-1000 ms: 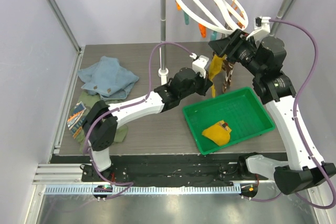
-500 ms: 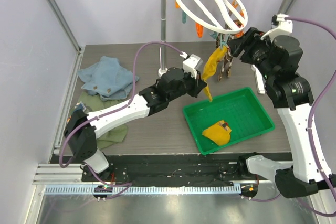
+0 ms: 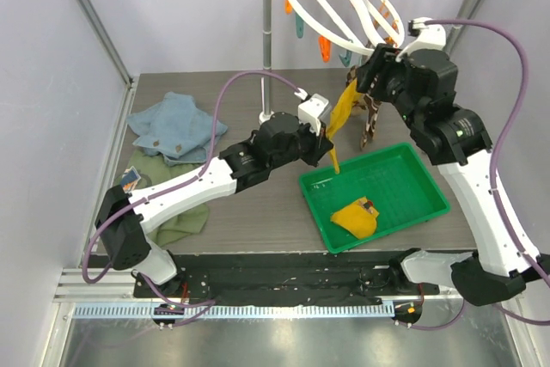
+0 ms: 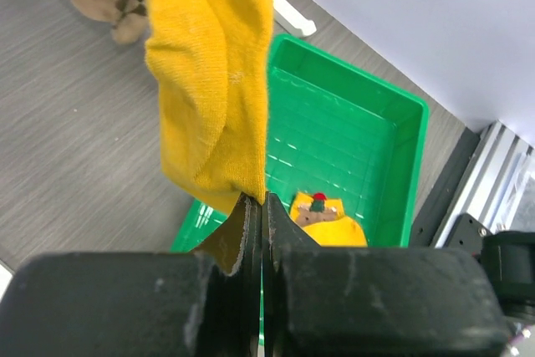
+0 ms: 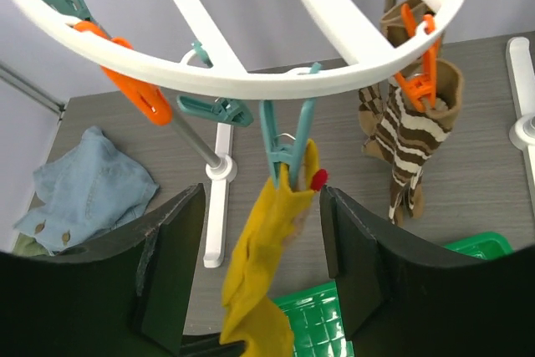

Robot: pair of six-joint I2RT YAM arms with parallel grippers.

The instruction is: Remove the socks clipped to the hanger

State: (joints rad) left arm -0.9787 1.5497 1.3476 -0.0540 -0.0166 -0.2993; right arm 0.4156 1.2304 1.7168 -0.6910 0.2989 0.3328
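The mustard-yellow sock (image 5: 266, 277) is dangling from a teal clip (image 5: 288, 135) under the hanger (image 5: 251, 85), limp, light and probably stretchy. The left gripper (image 4: 257, 206) is clamping its lower end. The right gripper (image 5: 261, 194) is hovering with jaws apart around that clip, probably the best hold.

Grey wood-grain table (image 3: 258, 212), pale lilac walls (image 3: 172, 6)

Both arms are wearing white link shells over black joint housings: left arm (image 3: 185, 191), right arm (image 3: 483, 205). Purple cable (image 3: 258, 74) is looping behind each gripper. Left gripper (image 4: 262, 204) and right gripper (image 5: 261, 198) fingers are showing matte black.
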